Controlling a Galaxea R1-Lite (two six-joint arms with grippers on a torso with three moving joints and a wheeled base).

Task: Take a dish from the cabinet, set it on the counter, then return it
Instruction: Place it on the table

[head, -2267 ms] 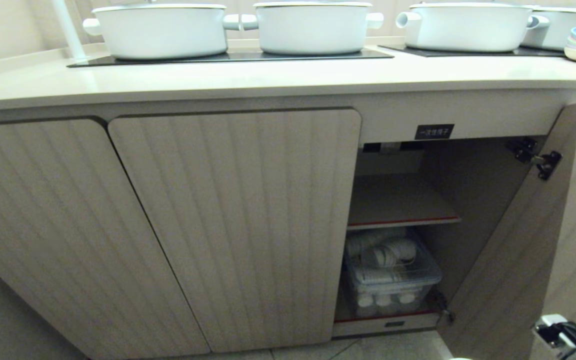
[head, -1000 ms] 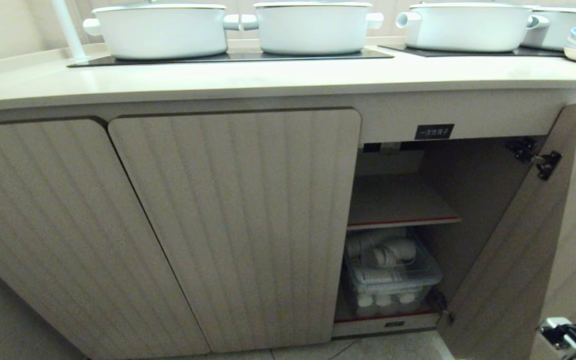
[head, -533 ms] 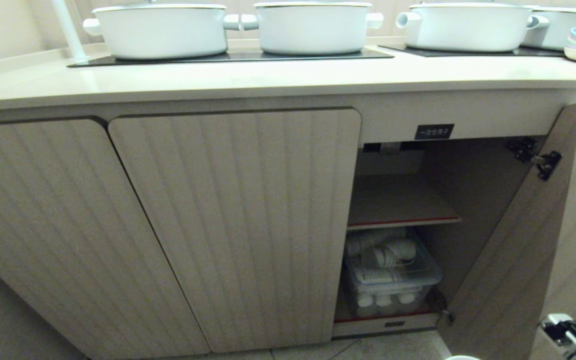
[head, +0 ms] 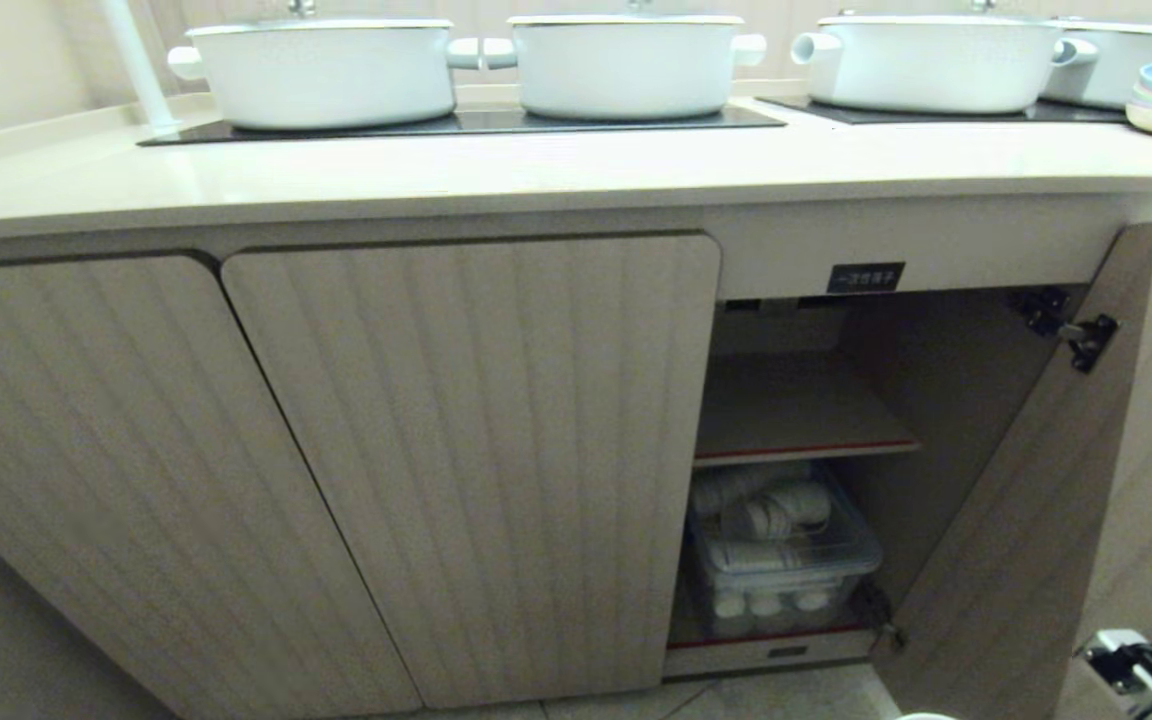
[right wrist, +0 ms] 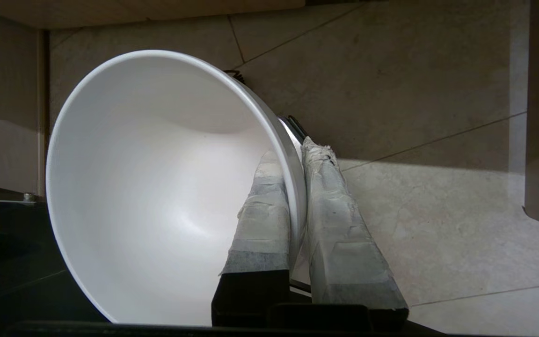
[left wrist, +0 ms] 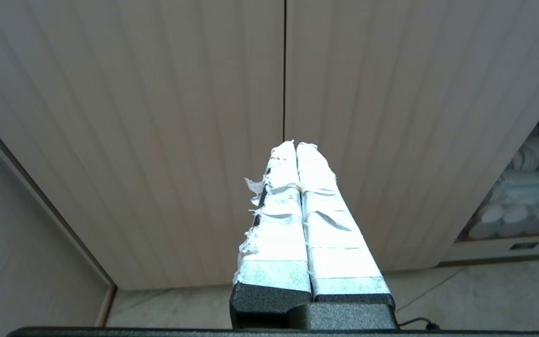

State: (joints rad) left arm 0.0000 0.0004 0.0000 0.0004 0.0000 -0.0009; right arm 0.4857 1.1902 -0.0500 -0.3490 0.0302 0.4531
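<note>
Right wrist view only: right gripper (right wrist: 297, 161) jaws clamp the bowl (right wrist: 157, 187) rim, over the floor (right wrist: 414, 93).
Left gripper (left wrist: 296, 146): jaws pressed together, empty, facing the cabinet (left wrist: 157, 117) doors.
Head view: the whole scene sits slightly lower than before; counter (head: 536, 165) unchanged.

Small black label (head: 866, 277) with white characters, fixed on the beige rail of the cabinet (head: 466, 450) above the open compartment, under the tabletop (head: 536, 165) edge; characters too small and blurred to read. Second small dark tag (head: 788, 652) on the bottom front strip below the lower shelf; unreadable. No other text, brand, number or sign legible.
</note>
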